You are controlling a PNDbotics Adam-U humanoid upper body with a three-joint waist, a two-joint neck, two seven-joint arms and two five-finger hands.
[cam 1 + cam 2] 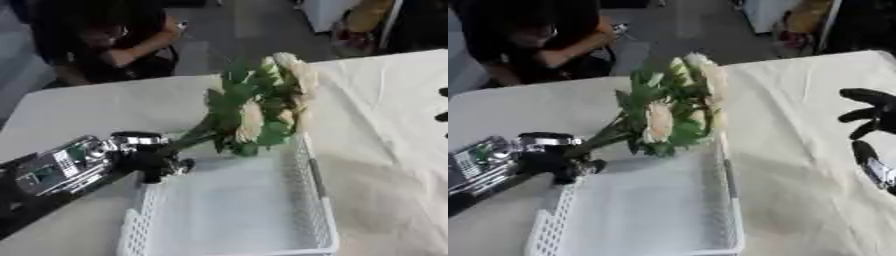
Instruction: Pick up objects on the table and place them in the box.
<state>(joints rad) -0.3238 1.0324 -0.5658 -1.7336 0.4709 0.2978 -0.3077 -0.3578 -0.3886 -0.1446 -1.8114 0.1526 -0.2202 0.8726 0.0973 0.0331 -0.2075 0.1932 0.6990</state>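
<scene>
No text, label or number can be read anywhere — all too blurred.

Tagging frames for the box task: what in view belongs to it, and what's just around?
Belongs to the job:
- flowers, held by the left robot hand
- white box

Just around:
- right robot hand, idle, open
- table

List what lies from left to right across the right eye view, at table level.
Left hand with its fingers curled round the flower stems → bunch of pale flowers held over the far end of the white basket → bare tablecloth → right hand, fingers spread, at the right edge.
</scene>
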